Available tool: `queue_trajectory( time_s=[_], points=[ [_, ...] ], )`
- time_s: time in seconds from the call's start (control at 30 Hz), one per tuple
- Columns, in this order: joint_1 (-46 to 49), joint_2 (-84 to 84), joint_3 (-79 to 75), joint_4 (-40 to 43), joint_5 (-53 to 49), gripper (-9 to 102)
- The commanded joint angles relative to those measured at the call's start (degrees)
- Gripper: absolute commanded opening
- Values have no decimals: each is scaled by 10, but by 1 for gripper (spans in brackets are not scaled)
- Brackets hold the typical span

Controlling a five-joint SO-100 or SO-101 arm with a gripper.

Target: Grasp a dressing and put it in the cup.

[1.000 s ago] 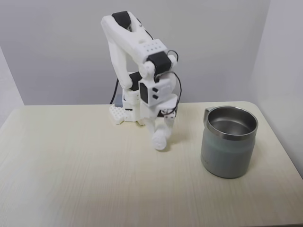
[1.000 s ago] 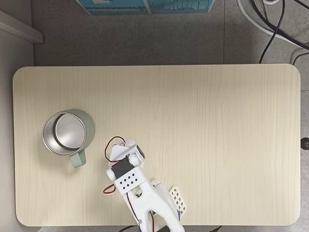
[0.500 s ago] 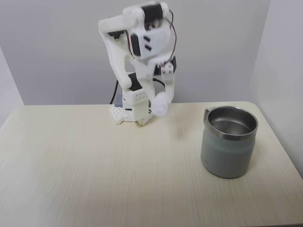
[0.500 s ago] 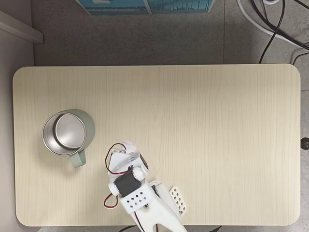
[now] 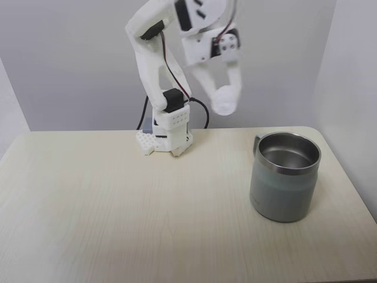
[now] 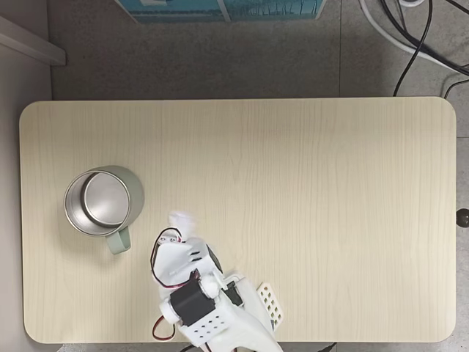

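The dressing [image 5: 224, 104] is a small white roll held high in the air, well above the table, with my white gripper [image 5: 224, 100] shut on it. From above, the dressing [image 6: 182, 222] shows at the tip of the gripper [image 6: 182, 226], just right of the cup's handle. The cup [image 5: 284, 175] is a grey-green steel mug standing upright on the right of the table, empty inside. In the top-down fixed view the cup [image 6: 102, 202] stands at the left, handle [image 6: 119, 240] pointing toward the arm. The dressing hangs left of the cup and above its rim.
The arm's base [image 5: 168, 132] stands at the back middle of the wooden table [image 5: 118, 212]. In the top-down fixed view, cables [image 6: 418, 37] lie on the floor beyond the table and a blue box [image 6: 220, 9] sits at the top edge.
The arm has lifted the dressing off the table, raising it high and swinging it toward the cup. The cup has not moved.
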Motion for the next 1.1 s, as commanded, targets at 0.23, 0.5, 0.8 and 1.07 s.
queue_trajectory(
  time_s=[0.23, 0.5, 0.8, 1.07],
  points=[
    [-79, 194, 183, -17, 81, 0],
    [-103, 312, 231, -69, 115, 0],
    [-130, 362, 230, -94, 132, 0],
    [-129, 315, 192, -92, 134, 24]
  ],
)
